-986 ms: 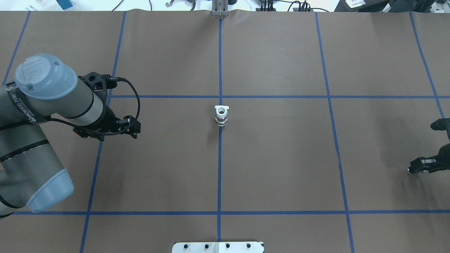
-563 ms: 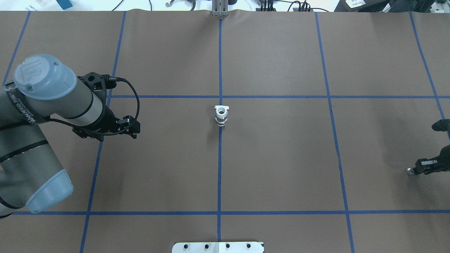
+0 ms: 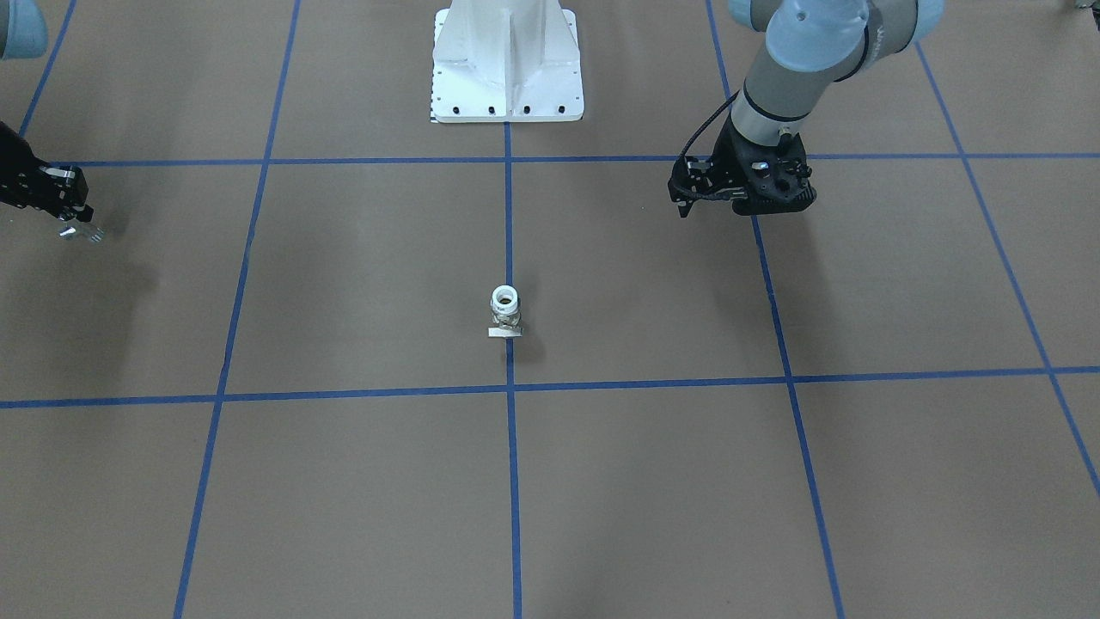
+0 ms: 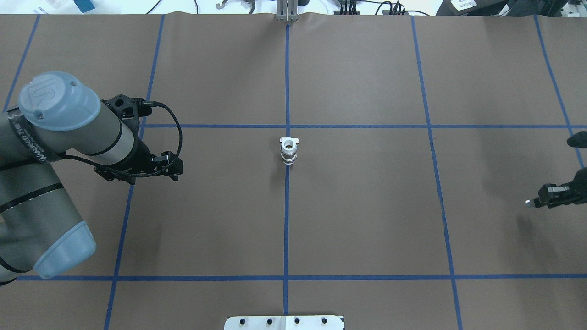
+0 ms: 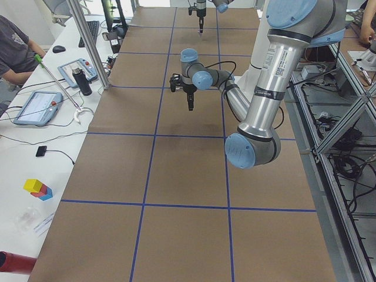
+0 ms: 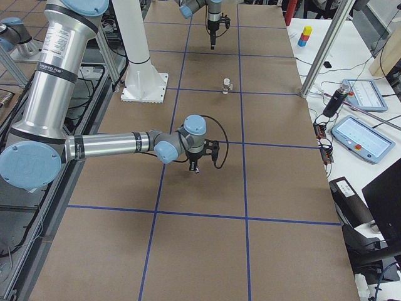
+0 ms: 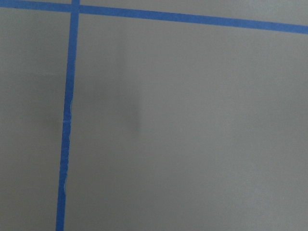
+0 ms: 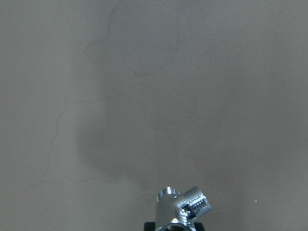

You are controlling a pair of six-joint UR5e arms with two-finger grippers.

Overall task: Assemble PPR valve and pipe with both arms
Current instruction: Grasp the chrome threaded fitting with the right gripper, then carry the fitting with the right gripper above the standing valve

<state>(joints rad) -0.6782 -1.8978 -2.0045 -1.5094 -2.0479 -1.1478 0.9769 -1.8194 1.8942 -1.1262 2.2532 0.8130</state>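
The right gripper is clasping the pipe near the table's right edge, the PPR valve is standing on the centre tape line, and the left gripper, under a UR-logo cap, is open.

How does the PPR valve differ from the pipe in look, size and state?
The PPR valve has white plastic ends; the pipe is all shiny chrome. The PPR valve stands free on the table; the pipe hangs in the air, gripped by the right end effector. The PPR valve looks larger than the pipe. Both are small fittings.
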